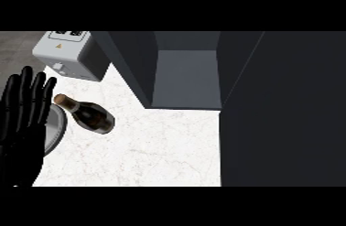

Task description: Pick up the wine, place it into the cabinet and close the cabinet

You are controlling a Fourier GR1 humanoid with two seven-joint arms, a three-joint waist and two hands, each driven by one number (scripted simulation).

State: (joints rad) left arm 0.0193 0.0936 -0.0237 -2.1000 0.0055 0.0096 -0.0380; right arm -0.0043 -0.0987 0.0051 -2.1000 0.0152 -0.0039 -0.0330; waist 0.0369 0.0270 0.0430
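The wine (89,115) is a dark bottle with a tan cork, standing on the white marble counter (148,152) at the left, its top leaning toward the upper left in this steep view. My left hand (24,106) is raised at the left edge, fingers straight and up, just left of the bottle and apart from it. The cabinet (186,78) is a dark grey box at the top middle with its inside showing. Its open door (283,110) fills the right side as a large dark panel. My right hand does not show.
A light grey appliance (71,53) with buttons stands at the back left. A grey plate (54,129) lies partly under my left hand, right beside the bottle. Open marble lies between the bottle and the cabinet door.
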